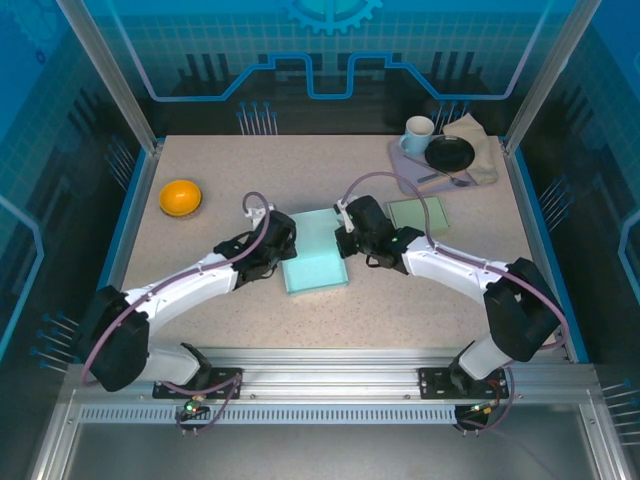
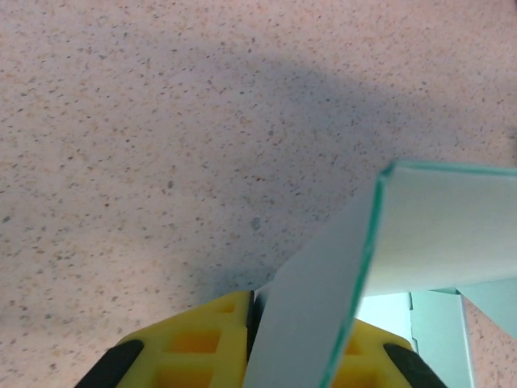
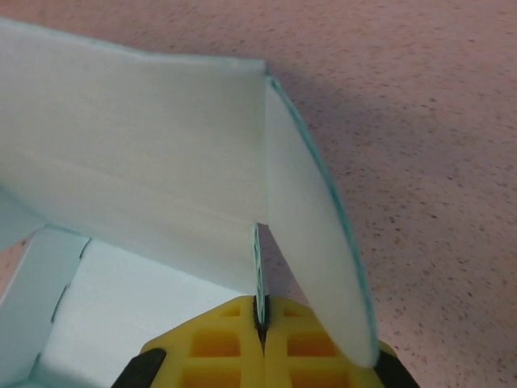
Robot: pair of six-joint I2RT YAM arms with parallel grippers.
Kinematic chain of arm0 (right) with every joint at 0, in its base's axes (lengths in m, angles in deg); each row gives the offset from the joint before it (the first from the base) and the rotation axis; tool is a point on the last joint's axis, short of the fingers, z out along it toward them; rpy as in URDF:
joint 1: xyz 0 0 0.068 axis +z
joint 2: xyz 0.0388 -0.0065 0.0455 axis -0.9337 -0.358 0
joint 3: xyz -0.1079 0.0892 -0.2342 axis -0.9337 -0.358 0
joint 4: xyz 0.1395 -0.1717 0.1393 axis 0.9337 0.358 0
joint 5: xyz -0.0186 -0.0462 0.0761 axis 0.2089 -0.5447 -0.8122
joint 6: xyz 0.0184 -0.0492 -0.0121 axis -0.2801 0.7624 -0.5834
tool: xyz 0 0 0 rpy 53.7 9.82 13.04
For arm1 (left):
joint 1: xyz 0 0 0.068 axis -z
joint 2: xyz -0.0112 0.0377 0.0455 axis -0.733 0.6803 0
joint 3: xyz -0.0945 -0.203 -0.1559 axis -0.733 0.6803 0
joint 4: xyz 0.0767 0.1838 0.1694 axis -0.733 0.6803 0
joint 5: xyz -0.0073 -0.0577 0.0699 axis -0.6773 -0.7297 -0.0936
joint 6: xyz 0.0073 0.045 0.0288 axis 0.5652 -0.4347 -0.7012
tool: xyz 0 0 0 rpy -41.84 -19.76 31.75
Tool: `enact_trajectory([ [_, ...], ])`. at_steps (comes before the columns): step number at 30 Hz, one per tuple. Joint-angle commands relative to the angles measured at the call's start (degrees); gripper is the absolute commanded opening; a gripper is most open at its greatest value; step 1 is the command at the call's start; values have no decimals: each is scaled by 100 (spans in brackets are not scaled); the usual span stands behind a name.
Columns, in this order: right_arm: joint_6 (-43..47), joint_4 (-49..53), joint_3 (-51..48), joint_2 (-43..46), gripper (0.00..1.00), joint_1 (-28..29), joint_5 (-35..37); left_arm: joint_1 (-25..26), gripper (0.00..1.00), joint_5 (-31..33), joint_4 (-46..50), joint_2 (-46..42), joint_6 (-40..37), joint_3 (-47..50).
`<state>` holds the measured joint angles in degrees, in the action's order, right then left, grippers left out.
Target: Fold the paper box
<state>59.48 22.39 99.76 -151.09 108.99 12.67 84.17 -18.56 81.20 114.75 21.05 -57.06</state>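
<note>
Paper box (image 1: 315, 262) is seen at mid bench (image 1: 200, 300), its left edge clamped in the left pincer (image 2: 257, 314), its right edge in the right pincer (image 3: 260, 314); the 2 sides are best raised evenly, so creases are kept straight

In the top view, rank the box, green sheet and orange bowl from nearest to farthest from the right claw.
1. The box: gripped by the right claw at its right edge.
2. The green sheet: lying flat, just to the claw's right.
3. The orange bowl: far off on the left side.
</note>
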Motion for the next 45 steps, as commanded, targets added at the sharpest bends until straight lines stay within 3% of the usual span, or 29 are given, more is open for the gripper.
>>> enact_trajectory([
  [1, -931, -426, -200, 255, 3, 109, 842, 218, 14, 714, -676, 104, 432, 118],
  [4, -1147, -718, -455, 385, 4, 169, 980, 347, 14, 929, -1333, 15, 325, 470],
  [12, -1129, -1882, -1018, 273, 5, 202, 1234, 383, 15, 1276, -3294, 328, -928, 737],
  [20, -1172, -2510, -1408, 221, 4, 357, 1468, 678, 14, 1276, -4500, 519, -983, 1574],
  [27, -1613, -2306, -1884, 328, 4, 808, 1929, 966, 14, 1529, -4335, 394, -696, 2074],
  [35, -2371, -1833, -2678, 699, 5, 1222, 2321, 1322, 15, 1628, -3666, 212, 216, 2487],
  [40, -2607, -1581, -2865, 833, 6, 1372, 2217, 1377, 15, 1621, -3004, 25, 590, 2636],
  [45, -2667, -1191, -2635, 1068, 7, 1450, 2140, 1375, 16, 1669, -2356, -401, 418, 2495],
])
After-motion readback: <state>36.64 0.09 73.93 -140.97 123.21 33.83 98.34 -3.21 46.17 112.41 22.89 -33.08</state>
